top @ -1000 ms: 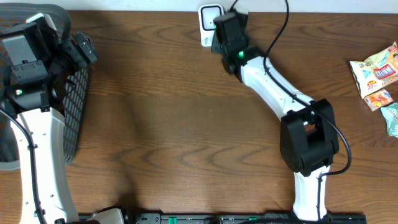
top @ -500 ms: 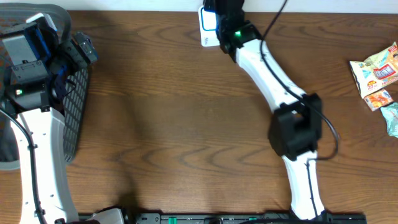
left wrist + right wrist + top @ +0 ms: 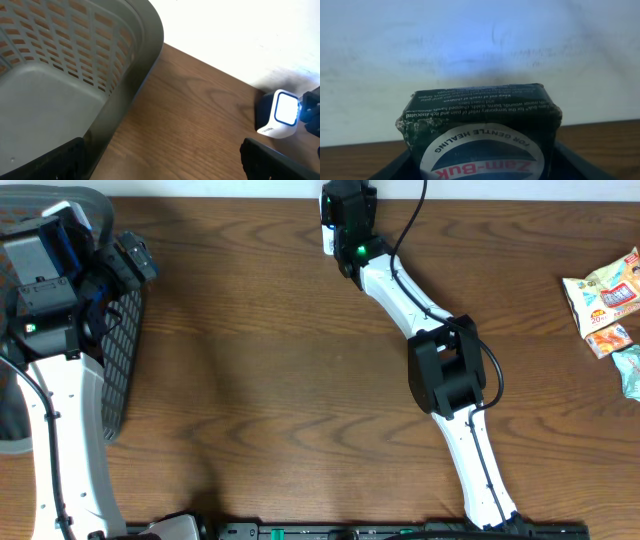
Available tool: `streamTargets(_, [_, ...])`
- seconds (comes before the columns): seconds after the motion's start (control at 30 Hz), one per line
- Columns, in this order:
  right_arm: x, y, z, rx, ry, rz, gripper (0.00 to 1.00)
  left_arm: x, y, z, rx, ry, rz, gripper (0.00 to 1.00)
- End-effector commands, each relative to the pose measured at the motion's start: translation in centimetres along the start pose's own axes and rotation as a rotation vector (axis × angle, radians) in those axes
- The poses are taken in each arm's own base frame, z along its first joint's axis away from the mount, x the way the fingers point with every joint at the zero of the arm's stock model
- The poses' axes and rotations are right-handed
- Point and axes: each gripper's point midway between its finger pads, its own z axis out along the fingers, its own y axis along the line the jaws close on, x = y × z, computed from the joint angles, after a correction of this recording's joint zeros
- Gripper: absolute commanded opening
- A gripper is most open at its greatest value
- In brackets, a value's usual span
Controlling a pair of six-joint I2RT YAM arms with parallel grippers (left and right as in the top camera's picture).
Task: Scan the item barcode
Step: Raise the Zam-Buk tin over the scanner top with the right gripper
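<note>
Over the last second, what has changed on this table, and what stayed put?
The right gripper, gripping the Zam-Buk box, reached left and further toward the far edge, closing on the white scanner. The left gripper, basket and snack packets stayed put.

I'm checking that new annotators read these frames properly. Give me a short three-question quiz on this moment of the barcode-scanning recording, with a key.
1. True or false: the right gripper holds a dark green Zam-Buk box.
2. Where do the snack packets lie? A. in a basket; B. at the right edge of the table; C. under the left arm.
3. Is the left gripper open or shut?
Key: 1 true; 2 B; 3 open.
</note>
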Motion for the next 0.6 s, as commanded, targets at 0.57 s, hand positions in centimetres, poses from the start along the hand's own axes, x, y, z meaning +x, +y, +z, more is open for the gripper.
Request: streamTargets(0.57, [-2.9,-0.8,-1.3,0.078,-0.036,0.032,0.58,0.1,1.6,0.5,-0.066,0.009,-0.013,0.98])
